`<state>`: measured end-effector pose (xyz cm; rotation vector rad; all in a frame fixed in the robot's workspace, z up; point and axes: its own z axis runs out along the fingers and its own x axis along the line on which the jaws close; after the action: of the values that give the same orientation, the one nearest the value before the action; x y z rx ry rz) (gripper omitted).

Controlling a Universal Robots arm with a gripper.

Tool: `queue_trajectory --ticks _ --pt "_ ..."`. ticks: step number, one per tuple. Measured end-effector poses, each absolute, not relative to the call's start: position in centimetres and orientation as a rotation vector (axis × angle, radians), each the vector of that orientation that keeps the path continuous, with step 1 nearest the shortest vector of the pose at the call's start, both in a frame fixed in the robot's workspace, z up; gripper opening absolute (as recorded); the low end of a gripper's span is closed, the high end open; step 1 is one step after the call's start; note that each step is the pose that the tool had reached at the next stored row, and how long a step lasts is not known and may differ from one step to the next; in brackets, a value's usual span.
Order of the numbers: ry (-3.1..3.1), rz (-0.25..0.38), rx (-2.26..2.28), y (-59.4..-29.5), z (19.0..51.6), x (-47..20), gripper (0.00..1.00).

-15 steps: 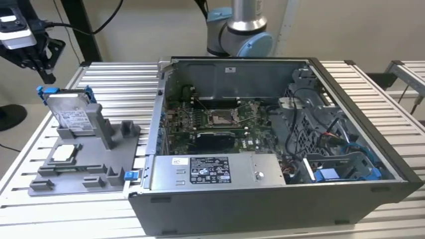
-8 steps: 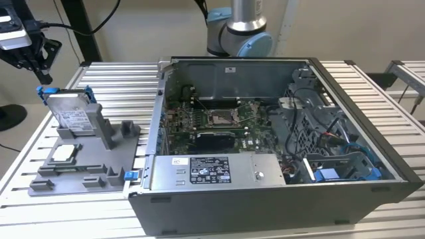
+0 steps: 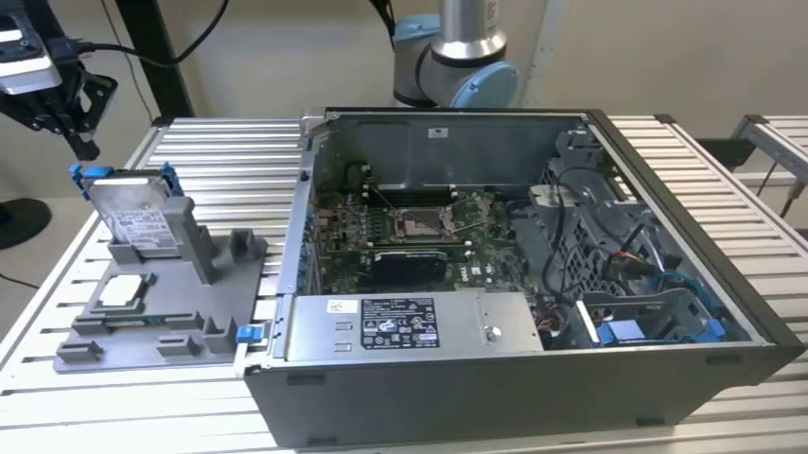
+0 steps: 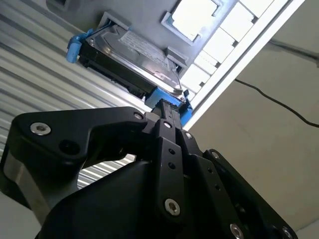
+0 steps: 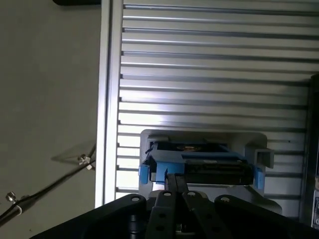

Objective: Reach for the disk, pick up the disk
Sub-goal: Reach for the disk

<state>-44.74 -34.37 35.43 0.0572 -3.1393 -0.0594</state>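
**Over the desk's edge, pincer clenched and clear of the disk**

Toward the exterior view's left, my pincer (image 3: 83, 142) hangs above the edge of the slatted metal desk (image 3: 215, 142). Its two black fingers (image 4: 168, 130) are pressed together with nothing between them.

The disk (image 3: 132, 213) stands on edge in a grey holder (image 3: 177, 326) on that desk. It leans back a little, with its white label facing the exterior camera and blue rails (image 3: 89, 175) at its upper corners. My pincer sits higher than the disk and further to the exterior view's left, near it but not touching.

In both wrist views my closed fingertips line up with one blue rail of the disk. A small white-topped chip (image 3: 120, 291) lies flat in the holder, in front of the disk. An open computer case (image 3: 505, 397) stands just beside the holder on the exterior view's right.
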Motion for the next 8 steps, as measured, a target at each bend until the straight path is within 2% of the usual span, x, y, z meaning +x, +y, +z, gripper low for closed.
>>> queue_trajectory --ticks 8 --pt "-3.133 -0.059 0.185 -34.37 35.43 -44.73 0.00"
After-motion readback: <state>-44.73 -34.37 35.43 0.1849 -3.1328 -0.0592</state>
